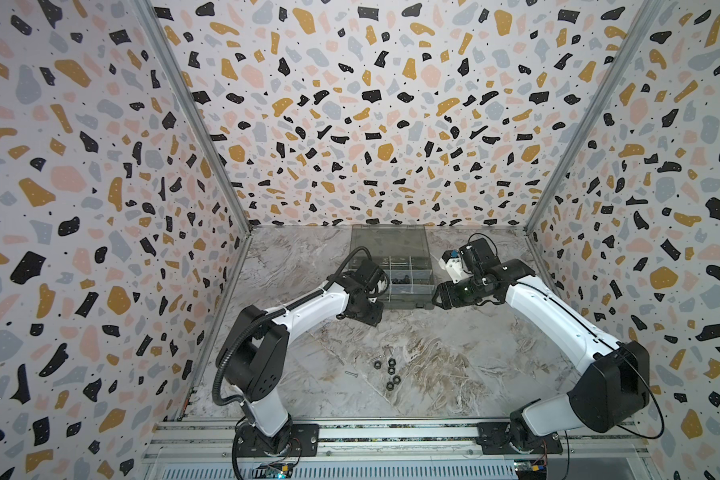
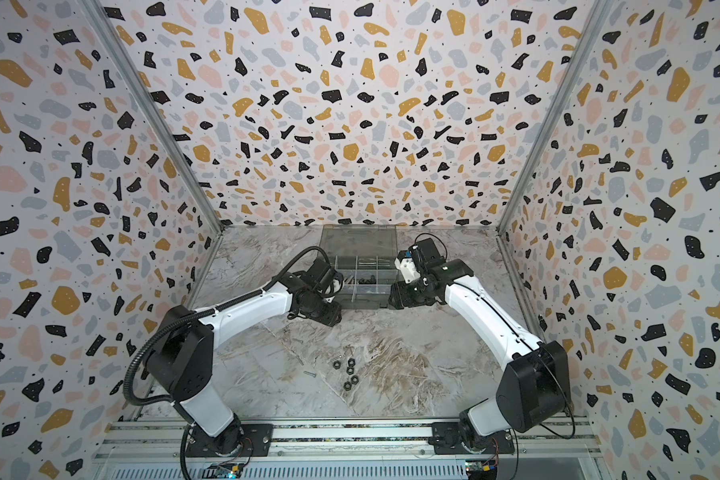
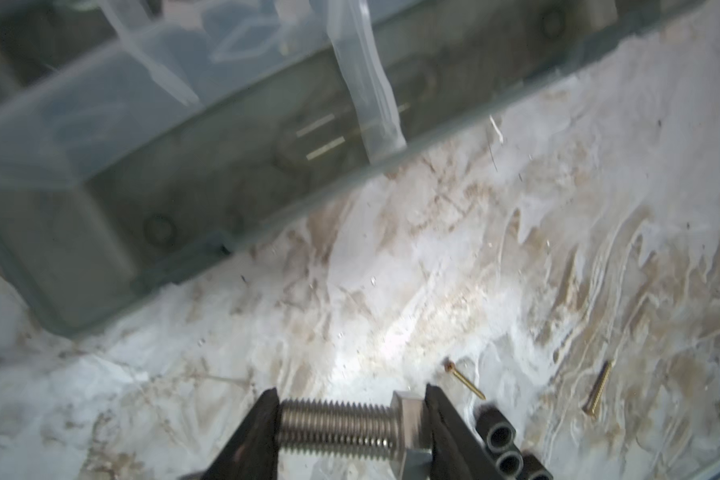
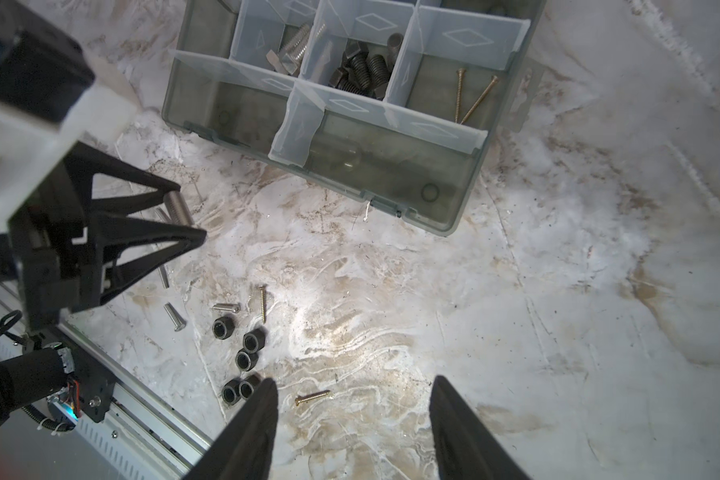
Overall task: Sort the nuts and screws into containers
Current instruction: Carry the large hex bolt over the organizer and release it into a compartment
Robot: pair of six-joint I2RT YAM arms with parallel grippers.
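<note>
Five nuts (image 1: 390, 370) lower centre, one bolt (image 3: 337, 428) gripped.
Bolt sat crosswise in clenched left pincer (image 3: 350, 392); right pincer (image 4: 354, 380) gaped empty.

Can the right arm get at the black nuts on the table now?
Probably yes. The nuts lie uncovered on the table; the right gripper has open, empty jaws, and the left gripper, holding a bolt, is clear of them.

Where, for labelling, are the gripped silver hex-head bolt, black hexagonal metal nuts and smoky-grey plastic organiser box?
Silver bolt (image 3: 337, 428): left wrist view, threaded shaft.
Black nuts (image 4: 230, 322): right wrist view, nut's side.
Organiser box (image 4: 408, 183): right wrist view, near wall.
</note>
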